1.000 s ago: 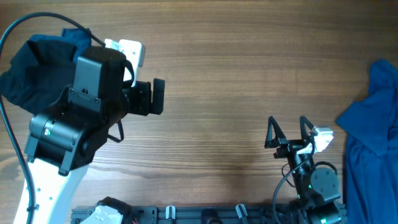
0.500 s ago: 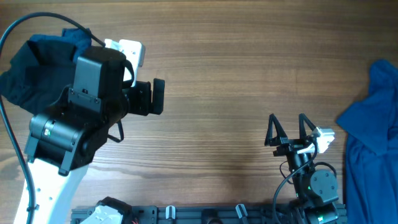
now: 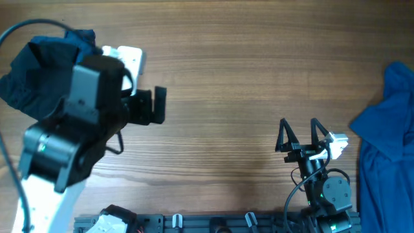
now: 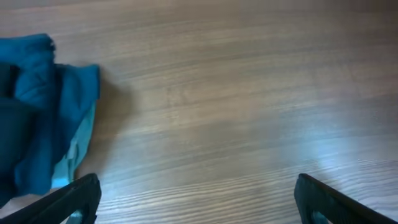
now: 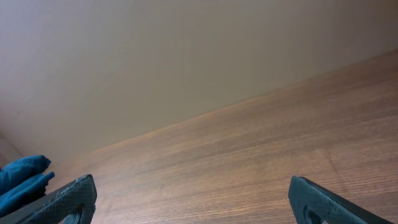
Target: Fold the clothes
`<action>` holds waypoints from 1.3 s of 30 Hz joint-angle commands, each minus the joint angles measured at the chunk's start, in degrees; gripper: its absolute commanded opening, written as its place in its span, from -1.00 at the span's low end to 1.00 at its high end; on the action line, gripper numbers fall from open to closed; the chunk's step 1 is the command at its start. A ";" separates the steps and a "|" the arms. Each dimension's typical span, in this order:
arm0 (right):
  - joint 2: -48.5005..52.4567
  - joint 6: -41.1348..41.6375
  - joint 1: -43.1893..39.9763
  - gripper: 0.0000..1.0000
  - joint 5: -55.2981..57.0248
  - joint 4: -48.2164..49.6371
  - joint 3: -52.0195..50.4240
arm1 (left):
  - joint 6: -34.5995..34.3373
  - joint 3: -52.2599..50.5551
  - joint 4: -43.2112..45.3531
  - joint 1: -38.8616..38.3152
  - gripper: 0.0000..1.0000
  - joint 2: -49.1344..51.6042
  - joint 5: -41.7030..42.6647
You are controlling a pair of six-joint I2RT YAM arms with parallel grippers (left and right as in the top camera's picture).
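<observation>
Reaching for a garment is the step in hand, I reckon: nothing is laid out flat. Left gripper [image 4: 198, 199] has its jaws spread wide with nothing between them. Right gripper [image 3: 299, 127] is the same, sitting low with its fingers up. (op)

Where's the cloth? (eng)

Dark blue garment [image 3: 29, 71] is bunched behind and beside the left gripper. On the left wrist view it sits just off the left finger. Blue garment [image 3: 388, 129] is heaped to the right of the right gripper, well apart, running out of frame. (op)

Which first? (eng)

My call is the dark one, since the left arm is nearest. I'd turn the left gripper toward the pile and come down on an outer edge, not the middle of the bunch. Then pinch one layer only and drag it onto the bare surface [image 3: 226, 77] ahead of the gripper. (op)

Risk? (eng)

Catching several folds at once, so it comes out as a lump. Can't tell where a hem or sleeve is, because the pile is partly under the arm. I'd go slow and check the wrist view before closing. (op)
</observation>
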 commanded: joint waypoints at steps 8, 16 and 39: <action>-0.46 0.55 0.20 0.99 0.61 0.11 -0.42 | 1.09 -41.13 55.32 17.49 1.00 -27.41 17.90; -0.46 0.57 0.20 0.99 0.61 0.11 -0.42 | 1.11 -65.02 77.31 20.00 1.00 -48.13 17.38; -0.46 0.55 0.20 0.99 0.61 0.11 -0.42 | 1.16 -88.74 84.02 20.52 1.00 -65.42 12.59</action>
